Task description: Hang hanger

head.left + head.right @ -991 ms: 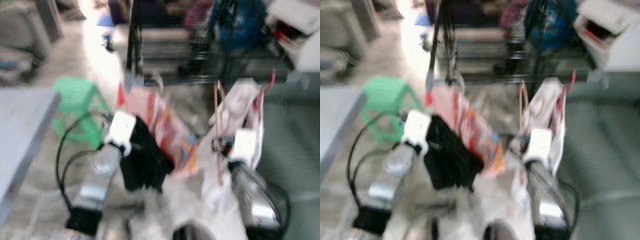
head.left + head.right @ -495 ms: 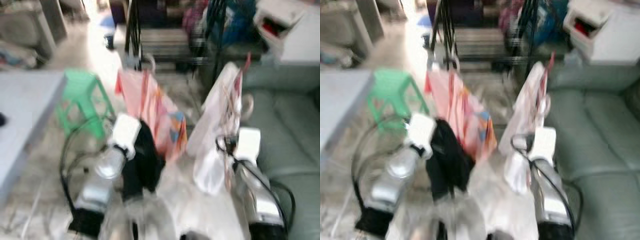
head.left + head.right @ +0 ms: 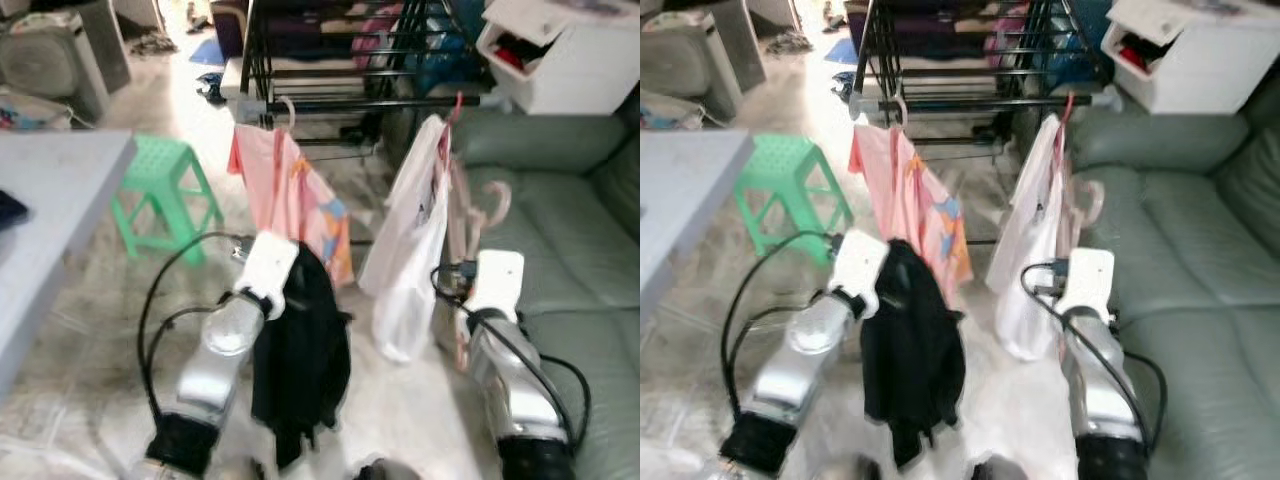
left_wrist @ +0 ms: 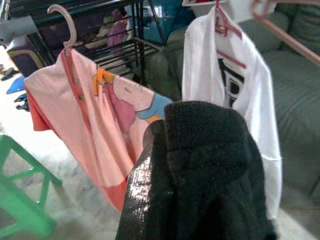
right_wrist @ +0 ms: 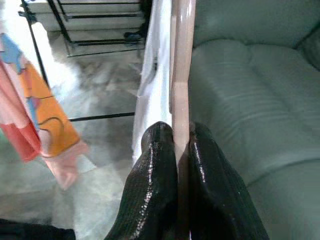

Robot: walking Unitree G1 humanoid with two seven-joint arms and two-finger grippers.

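Observation:
A black drying rack's rail [image 3: 370, 102] crosses the far side. On it hang a pink shirt [image 3: 290, 195] on a pink hanger and a white shirt [image 3: 415, 240] on a red hanger. My left gripper [image 4: 185, 165] is raised below the pink shirt, shut on a black garment [image 3: 300, 360] that drapes over it and hangs down. My right gripper [image 5: 182, 150] is shut on the long bar of a bare pink hanger [image 3: 490, 200]. That hanger stands upright just right of the white shirt, its hook below the rail.
A green plastic stool [image 3: 160, 175] stands left of the rack and a grey table [image 3: 50, 200] edges in at the left. A grey-green sofa [image 3: 580, 230] fills the right side, with a white box [image 3: 570, 60] behind it. Black cables loop from both arms.
The view has shifted and sharpened, so the rack now sits higher and farther off. Both grippers keep their hold, and the black garment hangs longer below the left one.

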